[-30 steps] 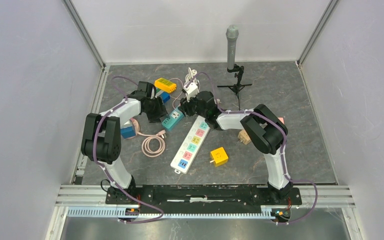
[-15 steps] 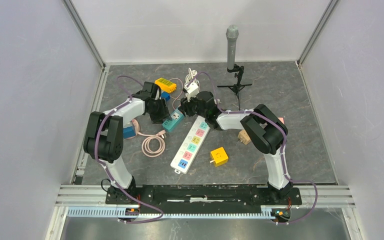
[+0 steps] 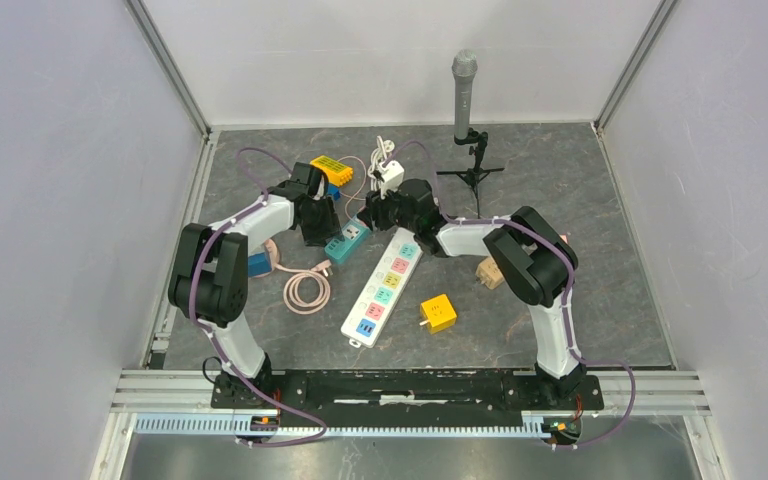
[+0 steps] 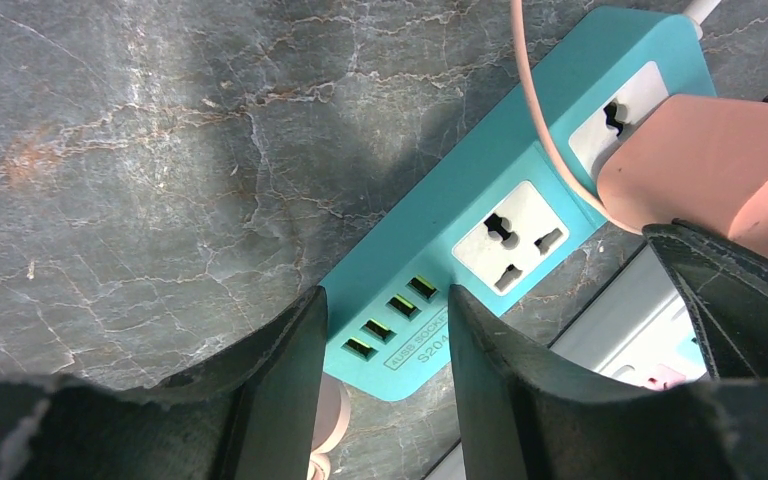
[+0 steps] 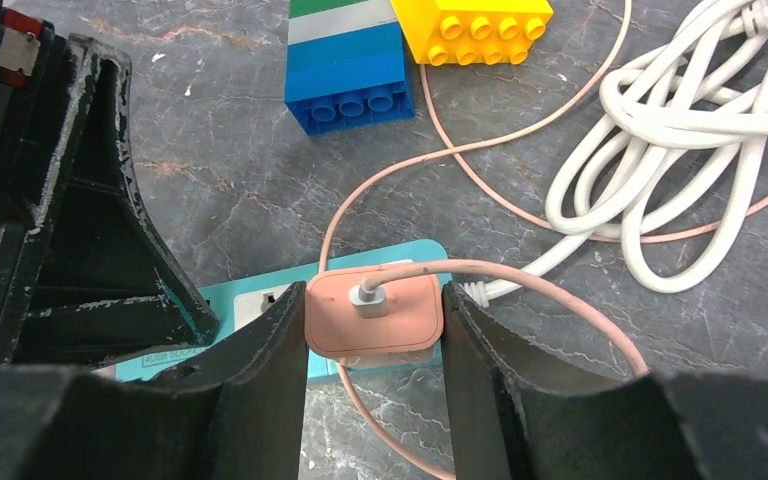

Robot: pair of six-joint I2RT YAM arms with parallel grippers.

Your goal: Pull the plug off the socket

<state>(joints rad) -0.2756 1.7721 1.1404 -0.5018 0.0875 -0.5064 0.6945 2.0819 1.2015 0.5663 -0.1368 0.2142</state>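
Pulling straight with the right claw [image 5: 372, 308] clamped on the flat sides of the rigid pink plug [image 5: 370, 326], left of centre on the bench [image 3: 580, 200] toward its far edge, while bracing the light, probably slide-prone teal socket strip [image 4: 432, 208] in the part-closed left claw [image 4: 385, 300].

Room around the teal power strip [image 4: 480, 230] is tight: the left gripper [image 4: 385, 300] straddles its USB end and the right gripper [image 5: 372, 295] flanks the pink plug [image 5: 372, 320] at the other end, leaving only the middle socket uncovered. Beyond the plug stand a blue brick stack [image 5: 348, 60], a yellow brick [image 5: 470, 17] and a coiled white cable [image 5: 690, 130], with a pink cord [image 5: 480, 150] looping across the gaps. The near side is hemmed in by the white multi-socket strip [image 3: 382, 287]; the table [image 3: 600, 300] lies open to the right, past the yellow cube [image 3: 438, 312].
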